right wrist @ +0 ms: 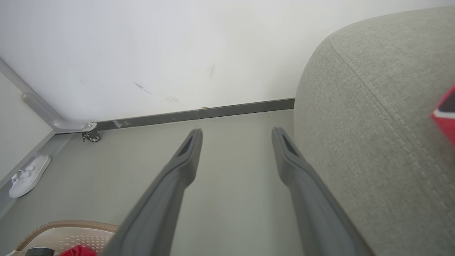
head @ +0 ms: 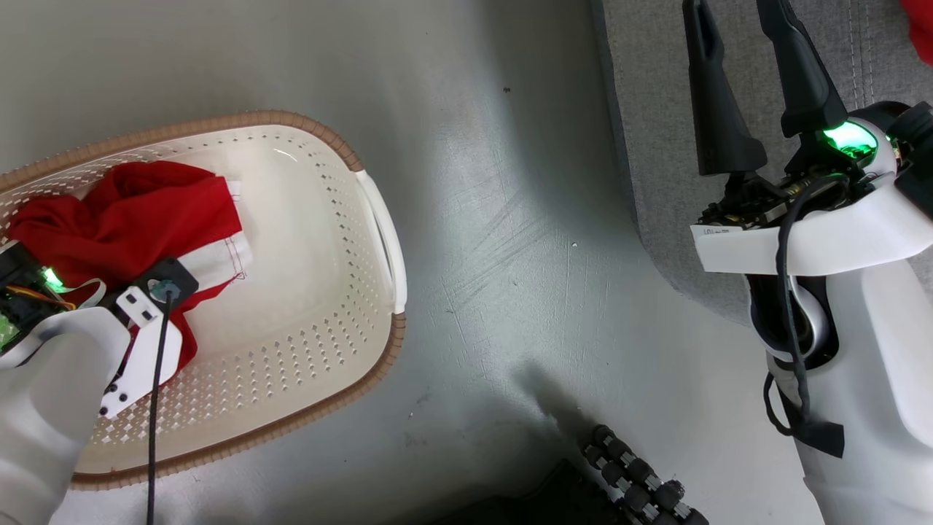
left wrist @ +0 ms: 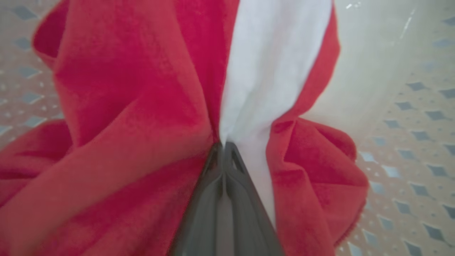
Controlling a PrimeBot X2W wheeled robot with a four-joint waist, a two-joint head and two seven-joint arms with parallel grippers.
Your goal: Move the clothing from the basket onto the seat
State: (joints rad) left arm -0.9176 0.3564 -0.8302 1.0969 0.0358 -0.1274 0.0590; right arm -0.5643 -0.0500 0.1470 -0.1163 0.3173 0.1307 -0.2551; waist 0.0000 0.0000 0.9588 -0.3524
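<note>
Red shorts [left wrist: 124, 106] with a broad white stripe crowd the left wrist view. The left end effector [left wrist: 224, 147] has its two fingers pressed together on a fold of them, right where red meets white. Beyond and to the right of the fingers lies the perforated floor of the laundry basket [left wrist: 408, 142], so the garment has not left it.

From the head camera, the shorts sit bunched at the left end of the basket, beneath the pale left forearm [head: 58, 379], which hides the fingers. Across a stretch of grey floor [head: 510, 255], the right end effector [head: 732, 22] hangs over the edge of the grey seat [head: 656, 146], fingers spread and holding nothing. Up and to its right, a corner of a red garment [head: 922, 22] lies on the cushion.

In the right wrist view, the spread, empty fingers point toward the white wall [right wrist: 177, 53]. The seat bulges just to their right, with the red garment's trimmed edge on it at the frame's border. A white slipper [right wrist: 28, 174] rests on the floor far to their left.

By these pictures the task looks about half done. One red piece seems to be on the seat, though too little of it shows to name it. The gripped shorts are yet to be lifted and carried across.
</note>
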